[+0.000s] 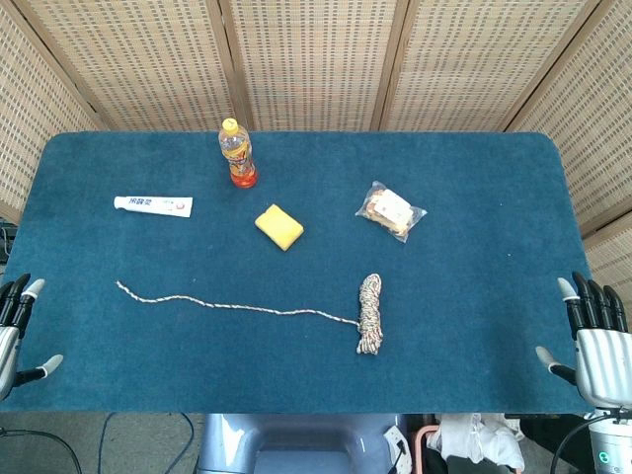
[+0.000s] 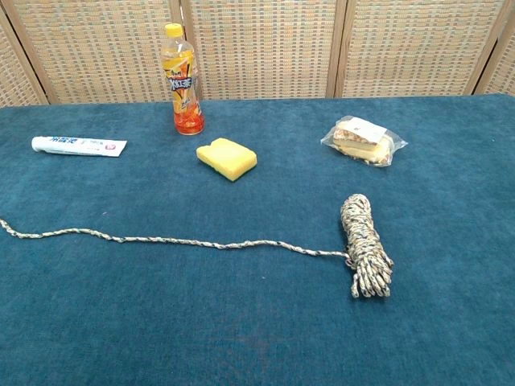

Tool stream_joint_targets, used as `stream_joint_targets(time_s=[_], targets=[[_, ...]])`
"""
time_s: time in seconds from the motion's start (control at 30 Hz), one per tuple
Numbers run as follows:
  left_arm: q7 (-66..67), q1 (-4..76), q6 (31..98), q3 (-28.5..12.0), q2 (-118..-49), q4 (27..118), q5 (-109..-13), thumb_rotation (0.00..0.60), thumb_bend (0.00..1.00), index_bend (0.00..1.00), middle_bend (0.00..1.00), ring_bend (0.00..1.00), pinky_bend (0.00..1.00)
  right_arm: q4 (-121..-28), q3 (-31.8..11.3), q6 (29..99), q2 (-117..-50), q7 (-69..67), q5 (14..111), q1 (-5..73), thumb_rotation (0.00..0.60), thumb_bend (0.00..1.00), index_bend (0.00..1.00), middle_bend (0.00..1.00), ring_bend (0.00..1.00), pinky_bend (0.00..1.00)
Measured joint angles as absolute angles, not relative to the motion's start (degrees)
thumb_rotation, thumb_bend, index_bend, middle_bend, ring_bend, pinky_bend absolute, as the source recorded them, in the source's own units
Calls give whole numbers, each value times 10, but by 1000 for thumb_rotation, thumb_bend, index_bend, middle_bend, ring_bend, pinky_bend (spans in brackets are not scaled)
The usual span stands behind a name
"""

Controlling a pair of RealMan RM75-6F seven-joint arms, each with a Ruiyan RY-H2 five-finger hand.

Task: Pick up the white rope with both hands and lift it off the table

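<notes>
1. One rope point(image 1: 369, 313), one bottle point(image 1: 237, 153), one sponge point(image 1: 279, 226), one toothpaste tube point(image 1: 153, 204) and one bagged snack point(image 1: 391, 210) lie on the counter point(image 1: 474, 326)
2. The bottle holds orange drink; the clear bag holds the snack
3. The rope lies near the front: coil right, tail leftward
4. Left robot hand point(image 1: 18, 331) and right robot hand point(image 1: 592, 341) sit at the counter's ends, fingers apart, holding nothing

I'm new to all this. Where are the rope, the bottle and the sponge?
white rope point(image 2: 366, 245), chest view, on its coiled bundle.
bottle point(image 2: 183, 80), chest view, on its label.
yellow sponge point(image 1: 279, 226), head view, on its top face.
</notes>
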State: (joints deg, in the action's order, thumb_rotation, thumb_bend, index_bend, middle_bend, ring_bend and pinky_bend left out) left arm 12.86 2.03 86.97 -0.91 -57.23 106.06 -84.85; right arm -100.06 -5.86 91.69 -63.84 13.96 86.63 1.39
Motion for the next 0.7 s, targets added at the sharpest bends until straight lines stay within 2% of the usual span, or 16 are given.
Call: stream_joint_targets(time_s=[0.33, 0.43, 0.57, 0.7], targets=[[125, 18, 874, -9, -572, 1059, -851, 600, 0, 0, 0, 0, 0, -1003, -60, 905, -634, 139, 860, 19, 600, 0, 0, 0, 0, 6], [124, 20, 873, -13, -573, 1058, -849, 600, 0, 0, 0, 0, 0, -989, -62, 889, -634, 142, 874, 35, 600, 0, 2, 0, 0, 75], [125, 25, 865, -17, -576, 1056, -840, 600, 0, 0, 0, 0, 0, -945, -64, 860, -638, 140, 927, 78, 600, 0, 36, 0, 0, 113], [130, 33, 854, -26, -578, 1058, -823, 600, 0, 0, 0, 0, 0, -878, -60, 796, -643, 99, 1009, 162, 600, 0, 88, 0, 0, 116]])
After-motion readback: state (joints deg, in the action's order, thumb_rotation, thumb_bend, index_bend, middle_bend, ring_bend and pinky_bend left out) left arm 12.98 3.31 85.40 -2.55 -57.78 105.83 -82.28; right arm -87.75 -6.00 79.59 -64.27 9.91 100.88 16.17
